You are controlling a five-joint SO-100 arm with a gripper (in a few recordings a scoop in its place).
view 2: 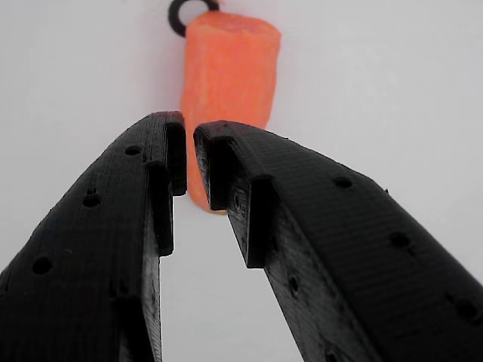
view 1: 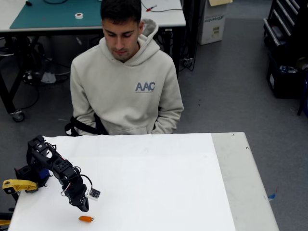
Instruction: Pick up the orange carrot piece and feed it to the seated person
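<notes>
Fixed view, black gripper hovering just above the orange carrot piece on the white table, the seated person behind it, wrist view, jaws fully closed, empty, carrot piece lying just beyond the fingertips

The black arm reaches from the near left, bent down toward the surface. Its end effector points downward, jaws fully closed, gripping nothing.
</notes>
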